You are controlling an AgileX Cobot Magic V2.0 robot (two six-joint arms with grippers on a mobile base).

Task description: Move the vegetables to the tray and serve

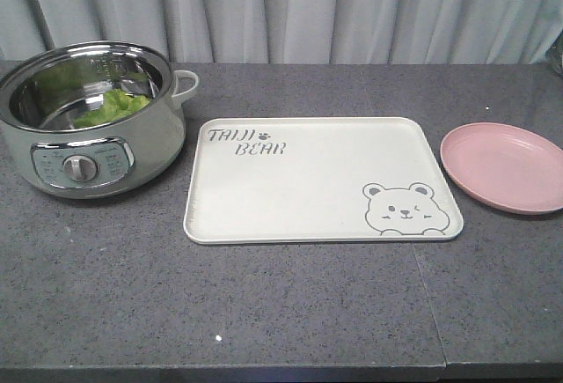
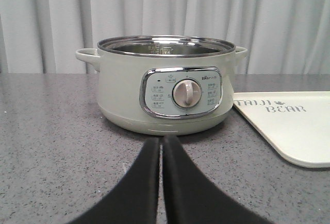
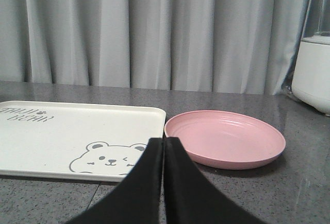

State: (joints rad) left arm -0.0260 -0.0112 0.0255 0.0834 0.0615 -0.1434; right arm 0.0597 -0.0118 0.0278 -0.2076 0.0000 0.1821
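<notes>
Vegetables (image 1: 116, 106) lie in the pot (image 1: 53, 150), just beside the tray (image 1: 308, 185).
The left gripper (image 2: 161, 141) and the right gripper (image 3: 164, 142) are both closed tight and hold nothing.

Staged kitchen setup: grey worktop (image 1: 264, 313), electric pot (image 1: 88, 167), curtain backdrop (image 1: 352, 9).

Of the left gripper (image 2: 161, 138) only two matte black fingers (image 2: 142, 185) are seen, broad at the base and curved to narrow tips. The right gripper (image 3: 164, 140) is built alike.
</notes>
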